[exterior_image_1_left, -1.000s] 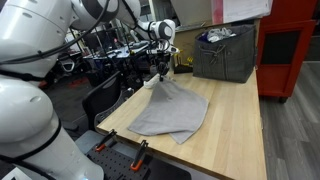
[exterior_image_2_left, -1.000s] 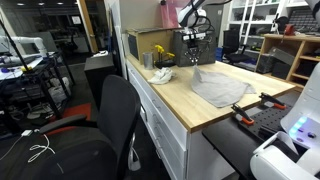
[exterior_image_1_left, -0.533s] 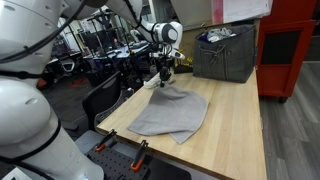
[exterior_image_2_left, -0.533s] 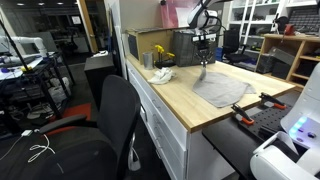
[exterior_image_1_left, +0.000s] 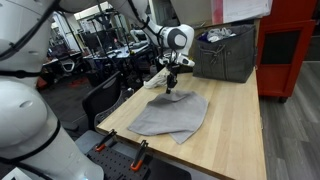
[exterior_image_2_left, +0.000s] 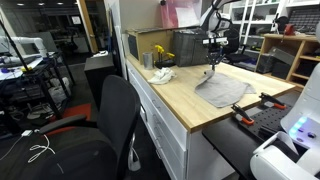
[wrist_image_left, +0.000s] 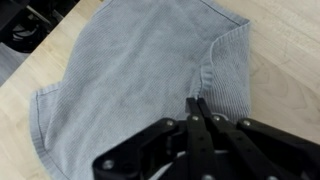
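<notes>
Shifting rightward along the wooden table over the last second, the gripper is drawing a raised corner of the grey cloth along with it.

In an exterior view, at far left, a black office chair is standing off the table's edge, and two orange-handled clamps are sitting at the near edge. Just right of the chair, the arm is reaching down from above. Its claw is pressed together and pinching the cloth's far corner, which is peaking up to the fingertips. The rest of the cloth is lying flat on the middle of the table, spreading toward the near side and slightly rightward. Farther right, a grey bin is standing at the back of the table, well apart from the cloth, and a red cabinet is standing beyond the table's right edge.

In the wrist view, the cloth is filling the left and middle. The black fingers are meeting tightly on its ribbed hem, and bare wood is showing to the right.
</notes>
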